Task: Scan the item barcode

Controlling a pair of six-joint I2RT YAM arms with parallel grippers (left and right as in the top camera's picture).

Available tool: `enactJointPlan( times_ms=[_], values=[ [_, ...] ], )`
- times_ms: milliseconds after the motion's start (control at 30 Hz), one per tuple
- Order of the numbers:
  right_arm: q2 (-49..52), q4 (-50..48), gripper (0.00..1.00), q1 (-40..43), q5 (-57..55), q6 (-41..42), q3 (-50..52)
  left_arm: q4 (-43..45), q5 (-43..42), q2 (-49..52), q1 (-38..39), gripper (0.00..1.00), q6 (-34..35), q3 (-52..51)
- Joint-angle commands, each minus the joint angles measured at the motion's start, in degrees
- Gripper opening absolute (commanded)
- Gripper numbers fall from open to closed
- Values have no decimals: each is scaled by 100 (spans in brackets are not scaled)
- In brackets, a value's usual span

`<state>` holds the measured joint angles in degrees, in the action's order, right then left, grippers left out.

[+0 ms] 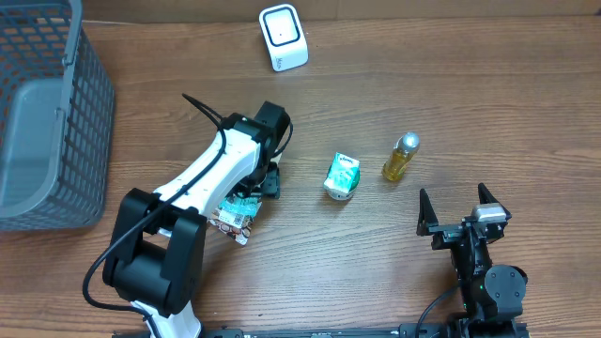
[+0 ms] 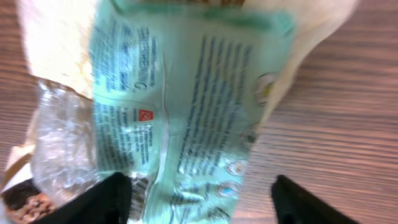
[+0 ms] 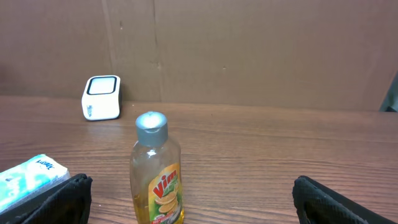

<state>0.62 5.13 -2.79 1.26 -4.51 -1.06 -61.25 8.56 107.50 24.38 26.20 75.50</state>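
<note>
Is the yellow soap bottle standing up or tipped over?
Upright: the soap bottle stands on its base, grey cap on top.

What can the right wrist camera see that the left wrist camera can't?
Only the right wrist camera shows the yellow bottle standing upright, the white scanner further back near the brown wall, and a corner of a small pale pack. Only the left wrist camera shows a big close-up of a green-and-white printed packet with a clear crinkly wrapper beside it. Both show the wooden table and, at the bottom corners, that camera's own dark fingers standing apart.
</note>
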Motion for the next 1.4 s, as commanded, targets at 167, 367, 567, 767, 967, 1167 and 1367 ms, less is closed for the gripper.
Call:
enactJointPlan(
  times_ms=[167, 367, 567, 767, 967, 1167, 1367],
  values=[
    [-48, -37, 100, -42, -7, -7, 61, -505, -20, -490, -90, 75, -94, 518],
    [-48, -37, 100, -42, -7, -7, 61, -671, -55, -417, -96, 70, -90, 160],
    [-48, -37, 100, -42, -7, -7, 61, -396, -42, -409, -116, 55, -63, -330],
    [-48, -37, 100, -42, -7, -4, 61, -310, 105, -409, -118, 55, -66, -411],
    [-48, -37, 100, -42, -7, -4, 61, -214, 109, -402, -118, 54, -70, -417],
    [-48, -37, 100, -42, -7, -7, 61, -164, 116, -400, -118, 54, -72, -555],
    [-48, -37, 100, -42, -7, -4, 61, 90, 437, -400, -118, 54, -70, -811]
  ],
)
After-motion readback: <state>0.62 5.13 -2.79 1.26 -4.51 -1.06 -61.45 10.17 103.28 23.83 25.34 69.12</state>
